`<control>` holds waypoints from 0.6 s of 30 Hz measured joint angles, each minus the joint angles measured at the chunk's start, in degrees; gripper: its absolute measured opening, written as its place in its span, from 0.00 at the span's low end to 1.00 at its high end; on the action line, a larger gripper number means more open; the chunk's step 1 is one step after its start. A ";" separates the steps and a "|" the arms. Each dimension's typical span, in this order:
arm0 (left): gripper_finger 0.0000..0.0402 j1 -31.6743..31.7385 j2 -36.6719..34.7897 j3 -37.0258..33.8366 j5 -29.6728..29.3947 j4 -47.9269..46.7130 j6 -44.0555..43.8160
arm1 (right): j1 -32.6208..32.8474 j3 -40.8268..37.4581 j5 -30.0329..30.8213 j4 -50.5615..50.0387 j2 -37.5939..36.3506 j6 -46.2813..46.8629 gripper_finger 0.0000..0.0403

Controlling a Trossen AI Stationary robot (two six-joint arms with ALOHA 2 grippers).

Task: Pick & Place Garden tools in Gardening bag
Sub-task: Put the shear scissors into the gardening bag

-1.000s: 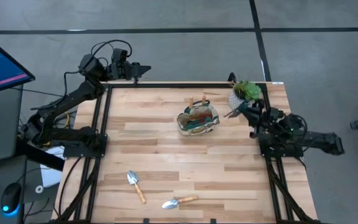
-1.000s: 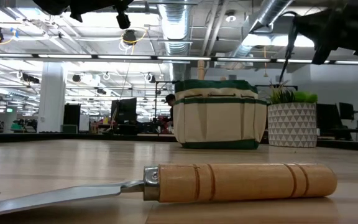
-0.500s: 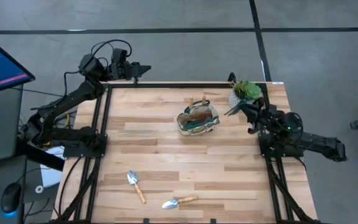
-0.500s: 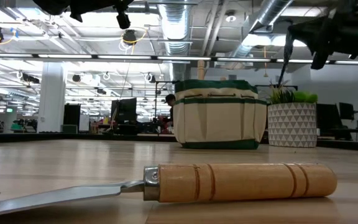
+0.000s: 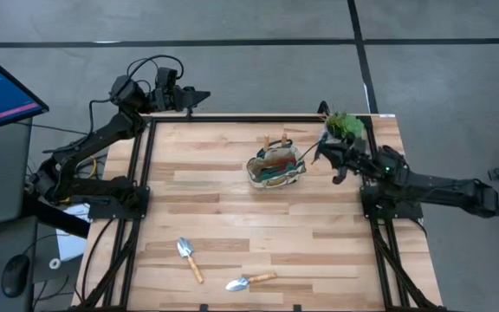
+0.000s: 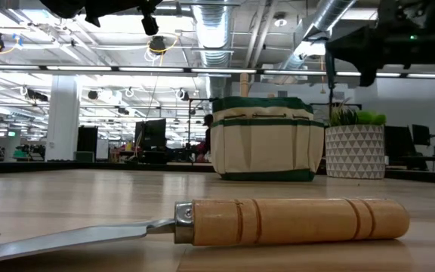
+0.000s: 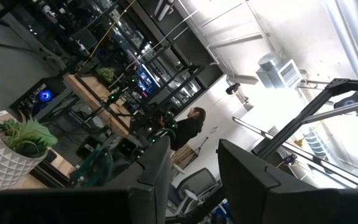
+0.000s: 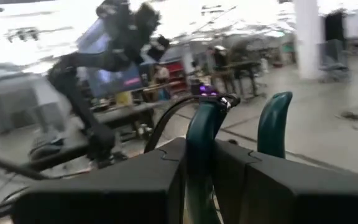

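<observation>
Pruning shears [image 8: 207,134] pinched in the right gripper [image 5: 320,156], teal handles up between the fingers, held above the table [image 5: 232,217] between gardening bag [image 5: 276,166] and potted plant [image 5: 343,126] at the far right corner. Bag toward the far edge, mid-width. Trowels, one [image 5: 189,258] beside the other [image 5: 250,281], near the front edge. Wide bare wood between bag and trowels. Left gripper [image 5: 199,96] parked beyond the far left corner, fingers partly apart, holding nothing. No readable writing anywhere.
</observation>
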 joint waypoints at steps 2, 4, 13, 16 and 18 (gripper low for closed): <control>0.27 0.00 0.01 0.00 0.00 0.00 -0.02 | -0.89 0.04 -3.27 3.63 3.30 -0.71 0.10; 0.27 0.00 0.01 0.00 0.00 0.00 -0.14 | -2.27 -0.41 -5.86 6.61 5.82 -0.19 0.10; 0.27 0.00 0.01 0.00 0.00 0.00 -0.21 | -9.27 -1.09 -16.88 19.64 14.41 2.63 0.10; 0.27 0.00 0.01 0.00 0.01 -0.01 -0.21 | -10.32 -1.05 -18.86 20.97 17.15 2.99 0.10; 0.27 0.00 0.00 0.00 0.00 0.00 -0.21 | -10.57 -1.09 -19.93 22.76 19.09 3.00 0.10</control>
